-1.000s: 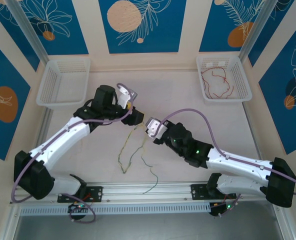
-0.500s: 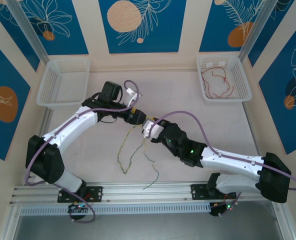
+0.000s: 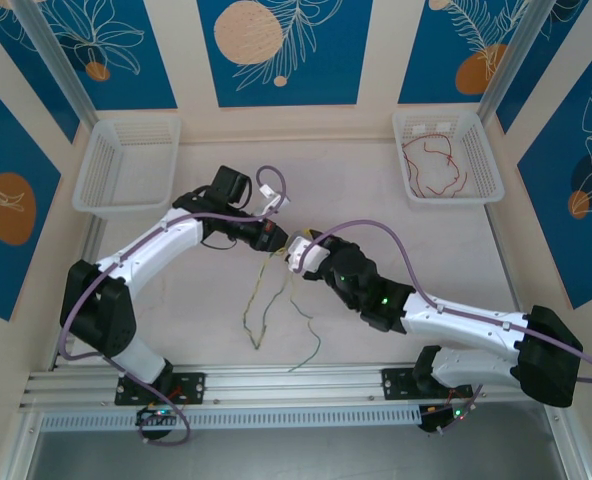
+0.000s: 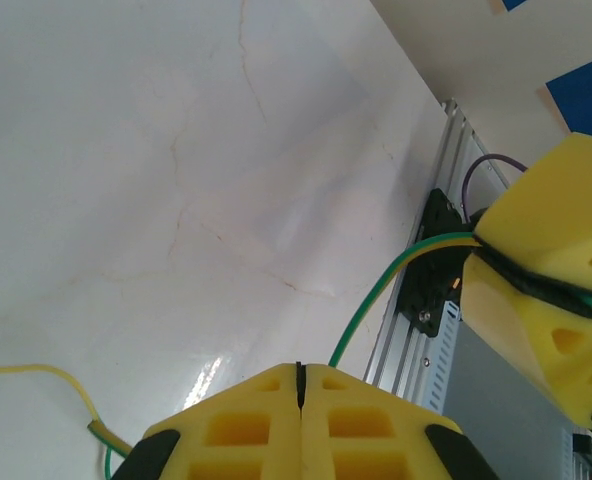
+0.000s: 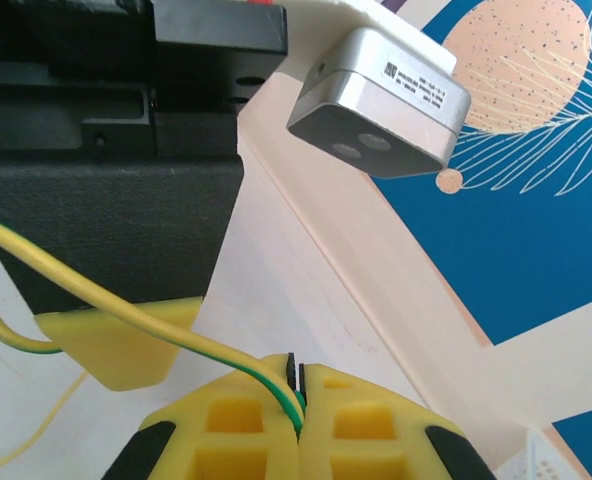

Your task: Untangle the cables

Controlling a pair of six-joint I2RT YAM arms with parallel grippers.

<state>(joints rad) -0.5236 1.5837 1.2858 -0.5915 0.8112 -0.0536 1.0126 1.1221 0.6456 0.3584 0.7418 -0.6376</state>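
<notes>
My R gripper (image 5: pixel 292 368) is pinching a green-and-yellow cable (image 5: pixel 106 292) right at the seam of its pads. It holds the cable up off the table (image 3: pixel 196 310) so the rest of the cables (image 3: pixel 261 308) dangle below and the tangle hangs loose. My L gripper (image 4: pixel 298 372) sits nose to nose w/ it, pads pressed together. The same cable runs straight to my L tips, but I can't tell if it's trapped btwn them or just lying against them. My guess: I'm taking a 2nd hold close to the 1st, so the two strands can be drawn apart. The red cable (image 3: pixel 431 165) looks sorted already, lying in the far-R basket (image 3: pixel 496 192), well apart from the tangle.

Vs 1 s ago: L jaws stood spread, now they're closed. L wrist has swung in toward R, so the grippers have gone from near to just beside each other. The loose ends on the table have slid a bit to the R.
</notes>
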